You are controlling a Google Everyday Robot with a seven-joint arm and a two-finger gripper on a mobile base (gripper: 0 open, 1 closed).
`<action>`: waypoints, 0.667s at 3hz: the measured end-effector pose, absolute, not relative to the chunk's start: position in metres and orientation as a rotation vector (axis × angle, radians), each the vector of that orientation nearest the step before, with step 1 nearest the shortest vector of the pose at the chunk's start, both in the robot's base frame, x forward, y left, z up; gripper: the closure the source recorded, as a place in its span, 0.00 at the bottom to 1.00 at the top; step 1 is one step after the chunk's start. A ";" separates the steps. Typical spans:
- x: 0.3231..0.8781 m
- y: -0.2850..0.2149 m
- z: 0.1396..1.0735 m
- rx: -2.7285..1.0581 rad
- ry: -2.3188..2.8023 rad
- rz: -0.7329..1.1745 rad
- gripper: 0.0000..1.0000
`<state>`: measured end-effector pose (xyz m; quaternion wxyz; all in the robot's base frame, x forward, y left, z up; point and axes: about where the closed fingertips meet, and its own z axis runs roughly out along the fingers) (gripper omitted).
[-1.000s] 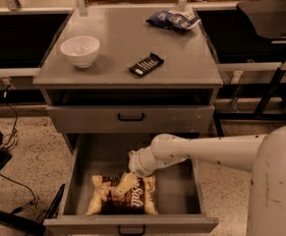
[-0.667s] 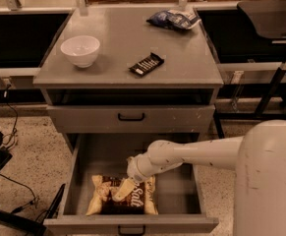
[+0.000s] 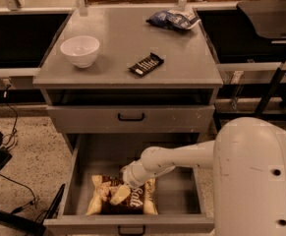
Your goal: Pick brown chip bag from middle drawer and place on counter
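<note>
The brown chip bag point(image 3: 139, 199) lies flat on the floor of the open middle drawer point(image 3: 182, 196), towards its front left. It has cream edges, a dark brown middle and white "Salt" lettering. My gripper point(image 3: 120, 194) reaches down from the right into the drawer and sits right on top of the bag's middle. A cream fingertip point(image 3: 119, 195) rests on the bag. The counter point(image 3: 118, 38) is the grey cabinet top above the drawers.
On the counter stand a white bowl point(image 3: 80, 50) at the left, a small black bar with white stripes point(image 3: 146, 64) in the middle and a blue-and-white snack bag point(image 3: 173, 19) at the back right. A shut drawer with a black handle point(image 3: 130, 117) sits above the open one.
My arm has lowered and moved a little to the left, bringing the gripper from just above the bag's upper edge down onto its middle. The bag has not moved.
</note>
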<state>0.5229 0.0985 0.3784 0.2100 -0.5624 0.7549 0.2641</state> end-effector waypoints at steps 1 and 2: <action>0.519 0.111 0.366 -1.586 2.088 0.761 0.42; 0.519 0.113 0.371 -1.585 2.085 0.764 0.65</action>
